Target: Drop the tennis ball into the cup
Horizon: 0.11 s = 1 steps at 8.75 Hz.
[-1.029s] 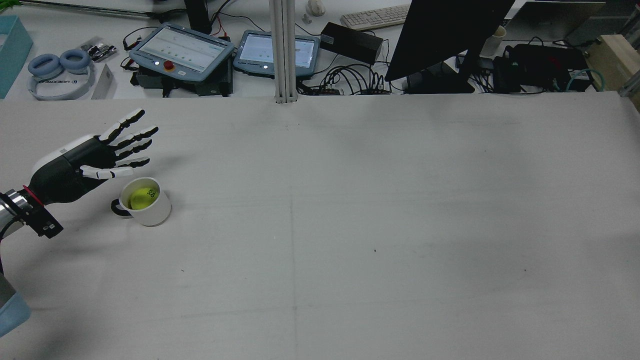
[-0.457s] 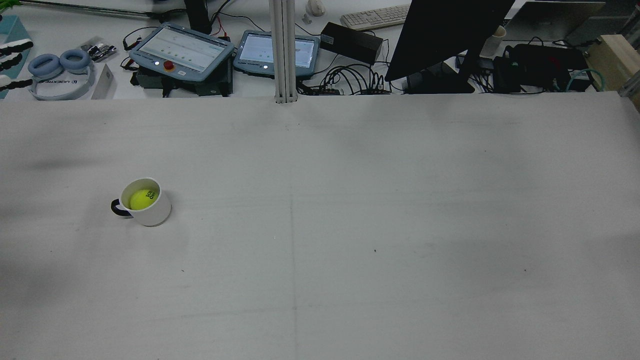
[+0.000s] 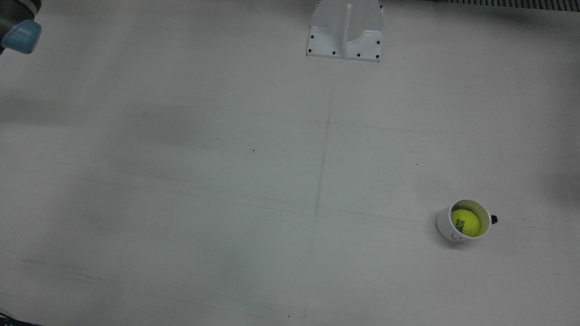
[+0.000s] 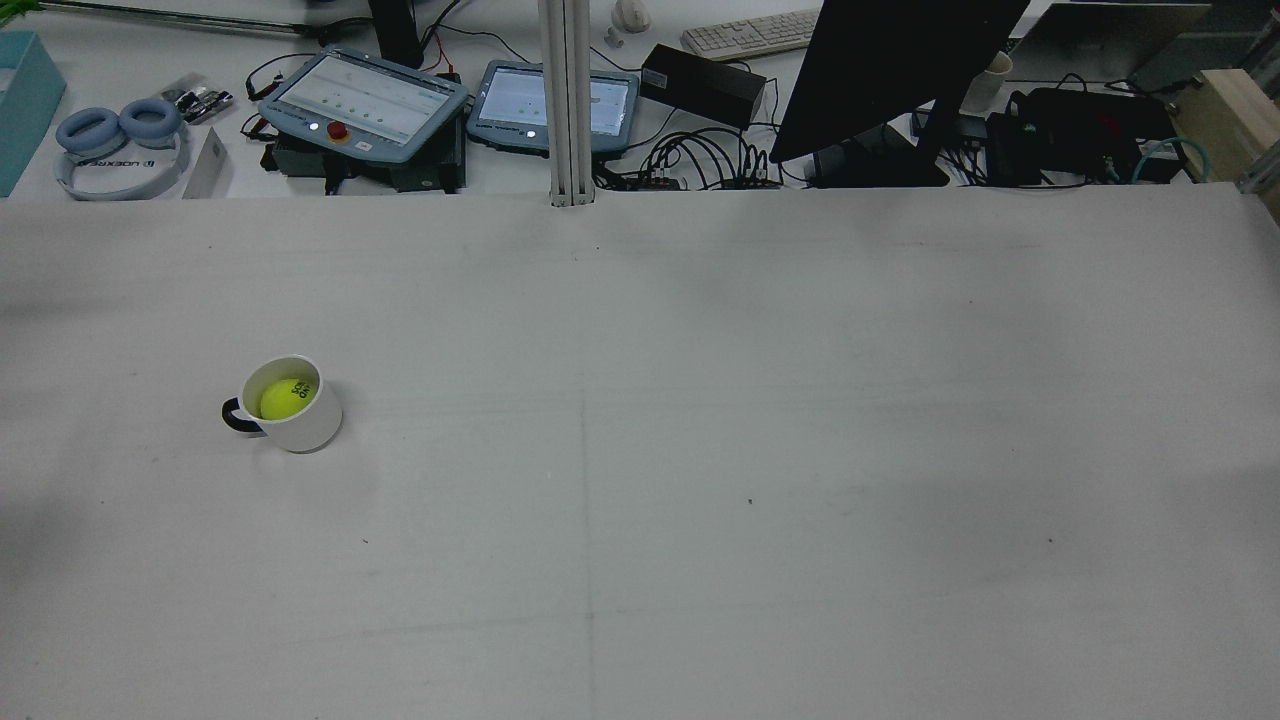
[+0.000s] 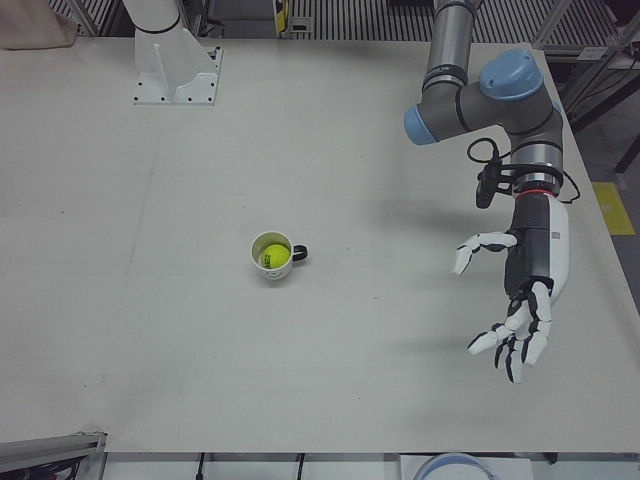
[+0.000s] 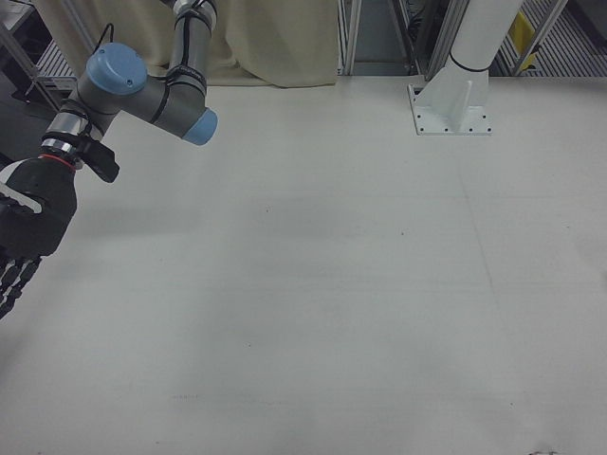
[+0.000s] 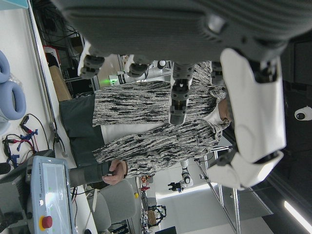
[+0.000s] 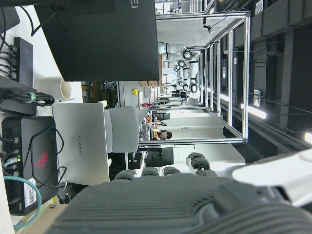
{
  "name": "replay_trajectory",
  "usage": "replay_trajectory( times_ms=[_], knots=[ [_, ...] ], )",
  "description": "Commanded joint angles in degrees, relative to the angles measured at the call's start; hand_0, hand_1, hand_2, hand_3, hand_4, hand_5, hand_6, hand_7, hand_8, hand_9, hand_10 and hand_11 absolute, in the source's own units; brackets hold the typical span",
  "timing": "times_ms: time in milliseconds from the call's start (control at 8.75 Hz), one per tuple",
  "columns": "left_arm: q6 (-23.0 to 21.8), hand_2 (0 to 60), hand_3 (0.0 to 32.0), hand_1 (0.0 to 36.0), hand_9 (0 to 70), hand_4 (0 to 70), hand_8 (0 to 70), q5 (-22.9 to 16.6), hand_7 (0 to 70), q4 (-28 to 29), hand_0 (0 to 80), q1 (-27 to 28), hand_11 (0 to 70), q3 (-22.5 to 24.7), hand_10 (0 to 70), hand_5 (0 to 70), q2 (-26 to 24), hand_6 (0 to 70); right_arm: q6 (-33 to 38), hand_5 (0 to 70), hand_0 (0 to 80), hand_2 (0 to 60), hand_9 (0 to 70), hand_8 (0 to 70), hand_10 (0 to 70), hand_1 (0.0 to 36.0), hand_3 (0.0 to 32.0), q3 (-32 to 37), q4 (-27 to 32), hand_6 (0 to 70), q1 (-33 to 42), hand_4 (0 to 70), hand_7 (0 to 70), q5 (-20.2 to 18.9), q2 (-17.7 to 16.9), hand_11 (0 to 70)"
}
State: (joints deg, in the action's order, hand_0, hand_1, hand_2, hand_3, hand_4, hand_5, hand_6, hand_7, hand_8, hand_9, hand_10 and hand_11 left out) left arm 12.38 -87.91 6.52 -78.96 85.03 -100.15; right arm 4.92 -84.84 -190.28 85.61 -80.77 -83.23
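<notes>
Tennis ball (image 5: 275, 257) sits inside the cup (image 5: 270, 259), cup upright on the desk (image 5: 150, 300), handle at 3 o'clock in the left-front view; drop looks done. Left hand (image 5: 515, 290) is released, fingers spread, holding nothing, well apart from the cup at its 3 o'clock, likely parked clear. Right hand (image 6: 24, 237) at the desk edge; it's open, holding nothing.

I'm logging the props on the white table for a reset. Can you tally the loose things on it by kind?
Tennis ball: 1, lying inside the cup
Cup: 1, upright
Total: 2
</notes>
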Motion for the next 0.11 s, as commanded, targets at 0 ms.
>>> replay_trajectory(
  times_ms=[0],
  knots=[
    [0.0,30.2,26.0,25.6,1.0,0.0,3.6,-0.2,12.0,0.3,52.8,-0.2,10.0,0.0,5.2,11.3,-0.2,21.0,0.0,0.0,0.0,0.0,0.0,0.0,0.0,0.0,0.0,0.1,0.0,0.0,0.0,0.0,0.0,-0.1,0.0,0.0]
  ],
)
